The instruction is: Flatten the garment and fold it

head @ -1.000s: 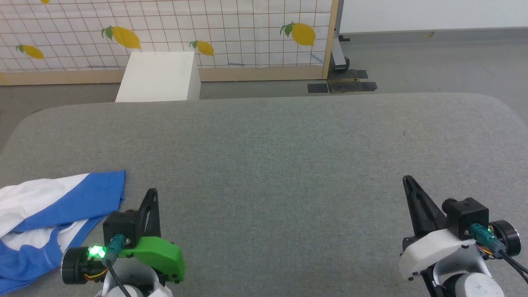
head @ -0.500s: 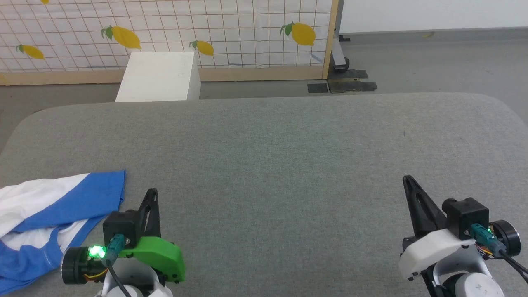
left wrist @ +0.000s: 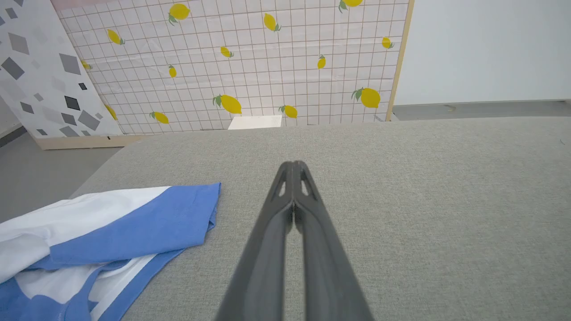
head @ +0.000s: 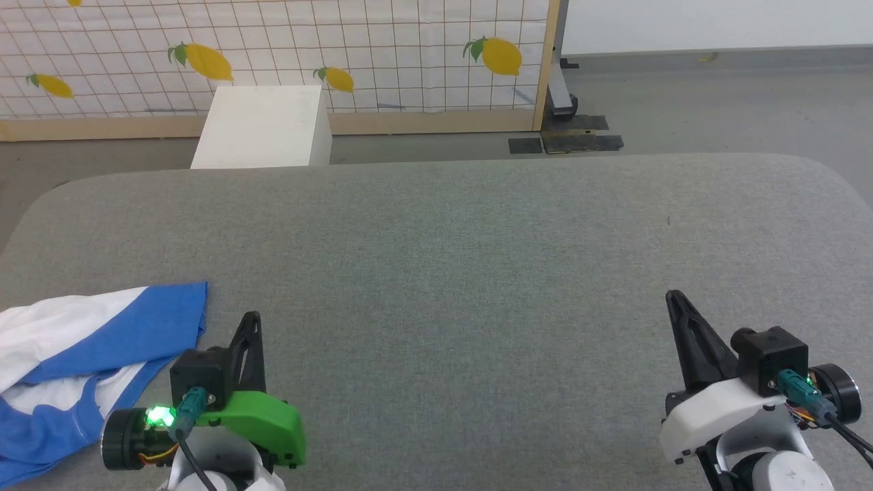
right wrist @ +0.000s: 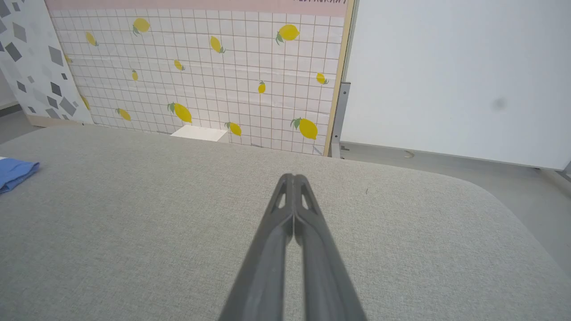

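The garment (head: 82, 354), white with royal-blue parts, lies crumpled at the lower left of the grey table (head: 450, 259), running past the left edge of the head view. In the left wrist view the garment (left wrist: 111, 232) sits left of my fingers. My left gripper (head: 251, 319) is shut and empty, just right of the cloth and apart from it. In its own view the left gripper (left wrist: 293, 166) shows both fingers pressed together. My right gripper (head: 674, 297) hovers shut and empty at the lower right. From the right wrist a blue corner of the garment (right wrist: 15, 173) shows far left of the right gripper (right wrist: 293, 178).
A white box (head: 262, 126) stands on the floor behind the table's far edge. A lemon-print grid panel (head: 273, 54) in a wooden frame rises behind it. Dark floor plates (head: 566, 142) lie at the panel's foot. The table's corners are rounded.
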